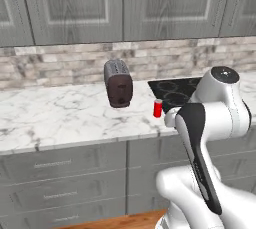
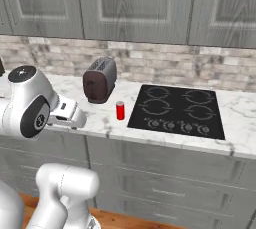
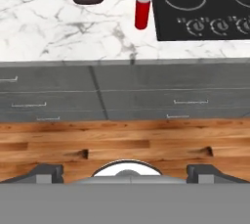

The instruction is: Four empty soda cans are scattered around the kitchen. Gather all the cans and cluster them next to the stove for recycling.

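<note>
item 1, red soda can (image 2: 120,110): upright on the marble counter (image 1: 60,118), just beside the left edge of the stove (image 2: 177,110), in front of the toaster (image 2: 99,79). already where the cluster belongs, by my judgement.

item 2, my gripper (image 3: 126,173): fingers apart, nothing between them, pulled back over the wood floor (image 3: 122,142) and looking at the drawer fronts.

step in hand: leave this can standing and go find the others. advice to self: swing the arm clear of the counter edge, and set later cans close beside this 1 without tipping it.
</note>
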Tool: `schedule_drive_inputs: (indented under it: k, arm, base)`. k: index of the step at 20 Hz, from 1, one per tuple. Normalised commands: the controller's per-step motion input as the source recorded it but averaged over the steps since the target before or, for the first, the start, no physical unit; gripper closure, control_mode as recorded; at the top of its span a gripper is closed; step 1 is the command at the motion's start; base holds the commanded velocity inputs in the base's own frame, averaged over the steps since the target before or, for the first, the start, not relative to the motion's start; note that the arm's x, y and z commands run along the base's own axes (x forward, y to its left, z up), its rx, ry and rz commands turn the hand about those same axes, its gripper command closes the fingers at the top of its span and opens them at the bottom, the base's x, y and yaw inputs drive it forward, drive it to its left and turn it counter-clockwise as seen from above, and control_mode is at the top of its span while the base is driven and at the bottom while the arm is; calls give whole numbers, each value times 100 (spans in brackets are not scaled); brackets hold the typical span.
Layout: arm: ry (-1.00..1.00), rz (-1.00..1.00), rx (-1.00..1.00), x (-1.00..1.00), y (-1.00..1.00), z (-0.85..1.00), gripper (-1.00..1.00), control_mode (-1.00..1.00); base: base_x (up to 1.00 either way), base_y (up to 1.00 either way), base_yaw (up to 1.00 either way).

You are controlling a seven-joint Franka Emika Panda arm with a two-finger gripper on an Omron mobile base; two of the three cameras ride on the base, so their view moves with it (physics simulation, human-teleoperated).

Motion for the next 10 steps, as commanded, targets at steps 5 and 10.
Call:
schedule_drive_inputs:
  k: [5, 10]
  arm:
    - [0, 0, 0, 0, 0, 0, -100, 100]
    - [0, 0, 0, 0, 0, 0, -100, 100]
  base:
    - [-73, 8, 0]
    - [-66, 16, 0]
